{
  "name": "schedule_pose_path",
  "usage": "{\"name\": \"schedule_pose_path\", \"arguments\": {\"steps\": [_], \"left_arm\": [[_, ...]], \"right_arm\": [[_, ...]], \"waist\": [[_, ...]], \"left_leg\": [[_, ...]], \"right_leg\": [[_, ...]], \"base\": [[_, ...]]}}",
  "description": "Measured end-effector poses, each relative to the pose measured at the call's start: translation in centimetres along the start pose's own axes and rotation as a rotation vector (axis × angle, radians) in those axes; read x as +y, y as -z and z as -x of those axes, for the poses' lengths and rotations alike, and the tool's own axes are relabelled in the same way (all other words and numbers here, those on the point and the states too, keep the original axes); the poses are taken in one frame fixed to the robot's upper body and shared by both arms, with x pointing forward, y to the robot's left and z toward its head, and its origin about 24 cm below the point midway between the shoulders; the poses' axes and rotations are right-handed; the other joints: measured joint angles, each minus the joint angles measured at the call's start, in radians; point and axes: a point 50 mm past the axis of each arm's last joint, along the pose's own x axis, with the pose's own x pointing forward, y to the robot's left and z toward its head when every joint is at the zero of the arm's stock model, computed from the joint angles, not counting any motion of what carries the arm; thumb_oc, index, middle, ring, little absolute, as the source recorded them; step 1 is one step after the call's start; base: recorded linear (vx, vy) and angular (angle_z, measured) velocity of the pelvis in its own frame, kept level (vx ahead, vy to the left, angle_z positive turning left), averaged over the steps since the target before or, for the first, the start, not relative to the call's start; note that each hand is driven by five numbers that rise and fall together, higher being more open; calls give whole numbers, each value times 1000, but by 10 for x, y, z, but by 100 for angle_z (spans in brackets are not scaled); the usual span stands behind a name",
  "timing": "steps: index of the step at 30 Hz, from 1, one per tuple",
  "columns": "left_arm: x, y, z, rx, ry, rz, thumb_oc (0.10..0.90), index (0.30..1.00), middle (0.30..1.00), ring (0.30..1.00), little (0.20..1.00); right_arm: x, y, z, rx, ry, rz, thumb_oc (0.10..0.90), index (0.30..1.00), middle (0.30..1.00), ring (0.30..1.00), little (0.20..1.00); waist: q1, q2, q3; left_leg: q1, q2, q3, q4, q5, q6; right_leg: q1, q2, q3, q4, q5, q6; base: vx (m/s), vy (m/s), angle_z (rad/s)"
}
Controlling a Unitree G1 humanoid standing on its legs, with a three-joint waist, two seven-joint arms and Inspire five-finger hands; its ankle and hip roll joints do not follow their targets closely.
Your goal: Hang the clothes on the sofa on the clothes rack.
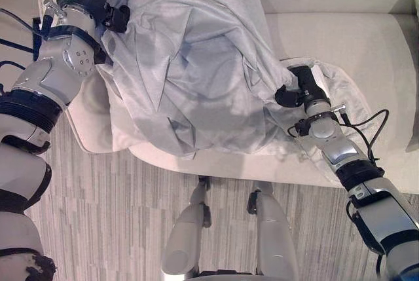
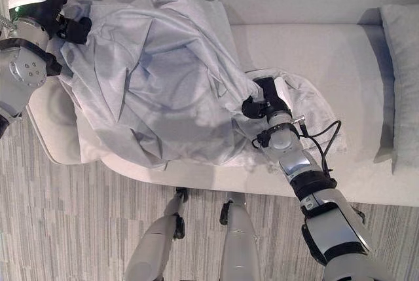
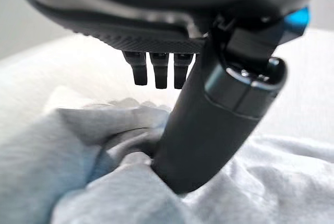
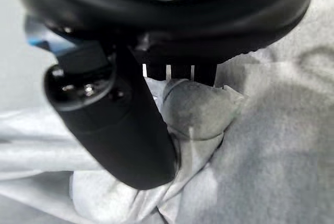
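1. Left hand (image 1: 116, 14): raised at the garment's upper left corner, thumb and fingers open at the cloth.
2. Garment (image 1: 196, 65): pale grey, crumpled, spread between both hands on the cream sofa (image 1: 366, 45); lower folds rest on the seat.
3. Right hand (image 2: 258, 101): closed on a bunched fold at the garment's right edge.
4. Step in hand: grasping the garment on the sofa. Next move probably requires raising both hands together and carrying to the rack.

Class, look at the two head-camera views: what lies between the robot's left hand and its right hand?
The grey garment spans the whole stretch, bunched and draped over the sofa. The left hand is open at one end, the right hand grips the other, in both eye views.
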Motion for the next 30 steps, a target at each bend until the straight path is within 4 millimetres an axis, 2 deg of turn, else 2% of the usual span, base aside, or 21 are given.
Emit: {"name": "schedule_pose_path", "arguments": {"steps": [6,8,11,23,24,25,26,27,30], "left_arm": [[7,-2,-7,1,26,-18,800,900,900,900,900],[9,-3,-8,10,23,26,800,900,900,900,900],[8,-2,-8,24,53,89,800,900,900,900,900],[-7,-14,-8,-30,237,50,800,900,900,900,900],[-9,-16,-7,-41,254,43,742,813,813,813,813],[-12,-18,-7,-48,269,39,552,528,528,528,528],[-12,-19,-7,-49,272,39,552,528,528,528,528],[-15,-21,-7,-54,283,38,400,300,300,300,300],[-21,-29,-8,-73,298,52,400,300,300,300,300]], "right_arm": [[1,-1,0,-2,-6,0,400,300,300,300,300],[2,-1,0,-2,-9,-4,400,300,300,300,300],[5,-1,0,-1,-13,-10,400,300,300,300,300],[15,-4,1,-4,-44,14,400,300,300,300,300],[16,-4,1,-5,-49,16,400,300,300,300,300],[17,-4,1,-7,-54,19,400,300,300,300,300],[17,-4,1,-7,-55,20,400,300,300,300,300],[18,-5,1,-8,-57,22,400,300,300,300,300],[20,-4,2,-8,-65,26,400,300,300,300,300]], "waist": [[-2,0,0],[-4,0,0],[-6,1,0],[-14,3,0],[-17,4,0],[-21,5,0],[-22,6,0],[-24,7,0],[-30,12,2]], "left_leg": [[3,-1,6,0,0,0],[3,-1,7,0,0,0],[3,-1,11,0,0,0],[18,-12,30,0,0,0],[18,-13,30,0,0,0],[18,-14,31,0,0,0],[18,-14,31,0,0,0],[18,-15,31,0,0,0],[20,-16,32,0,0,0]], "right_leg": [[0,0,7,0,0,0],[-1,0,9,0,1,0],[-2,1,12,0,1,1],[-1,-5,38,0,5,3],[-1,-6,38,0,6,4],[-1,-7,39,0,7,5],[-1,-8,39,0,7,5],[-1,-9,40,0,8,6],[-1,-9,42,0,9,8]], "base": [[1,-1,-2],[0,0,0],[6,-4,-1],[8,1,-4],[0,0,0],[0,0,0],[0,0,0],[0,0,0],[-4,-3,-1]]}}
